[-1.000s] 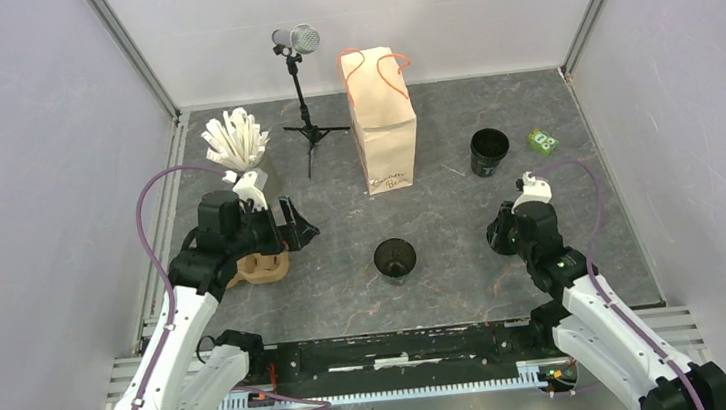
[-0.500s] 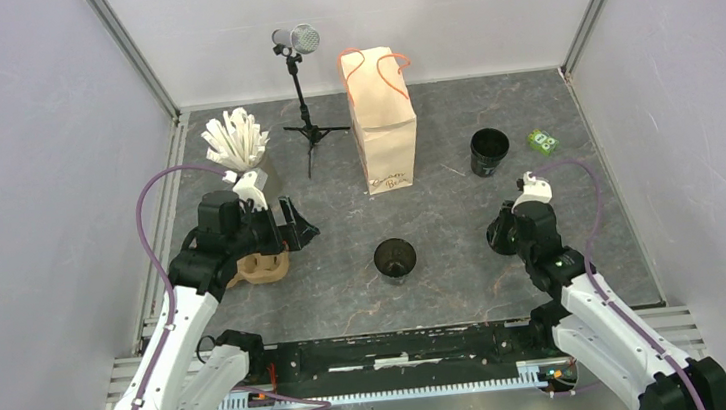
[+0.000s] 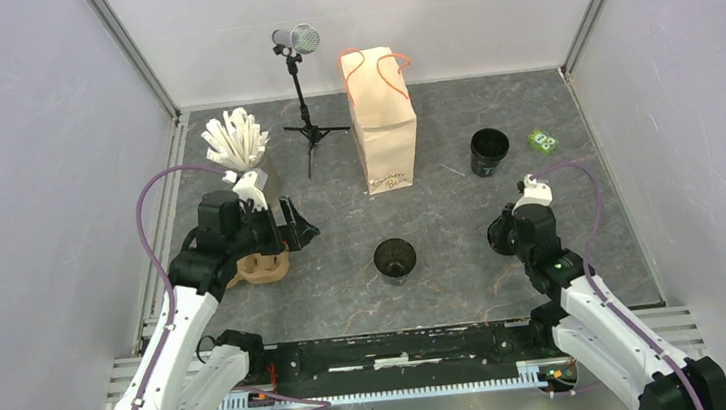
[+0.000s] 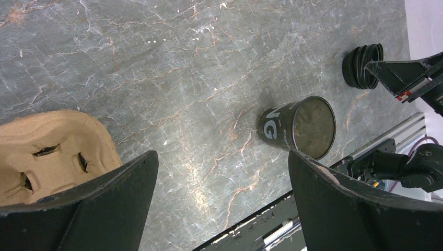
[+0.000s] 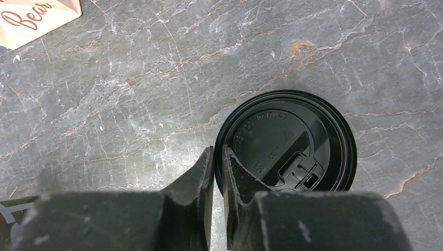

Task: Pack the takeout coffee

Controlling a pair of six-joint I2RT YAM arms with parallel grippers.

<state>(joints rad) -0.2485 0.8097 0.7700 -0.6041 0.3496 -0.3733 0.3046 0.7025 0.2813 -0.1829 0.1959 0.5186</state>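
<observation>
A stack of black round lids stands on the table at the right. My right gripper (image 5: 217,149) points down at its left edge, with the jaws drawn almost together and a lid's rim pinched between them. In the top view that gripper (image 3: 500,235) covers most of the stack. An open black cup (image 3: 395,258) stands in the middle near the front, and the left wrist view shows it with white lettering (image 4: 298,127). A second black cup (image 3: 489,151) stands further back on the right. My left gripper (image 4: 222,157) hangs wide open and holds nothing, left of the middle cup.
A tall brown paper bag (image 3: 383,123) with orange handles stands at the back centre. A cardboard cup carrier (image 3: 263,267) lies under the left arm. A cup of white sticks (image 3: 236,142), a microphone stand (image 3: 301,80) and a green packet (image 3: 542,141) sit around the back.
The right jaws have narrowed onto a lid's rim and the right wrist has barely moved. The left arm has not moved.
</observation>
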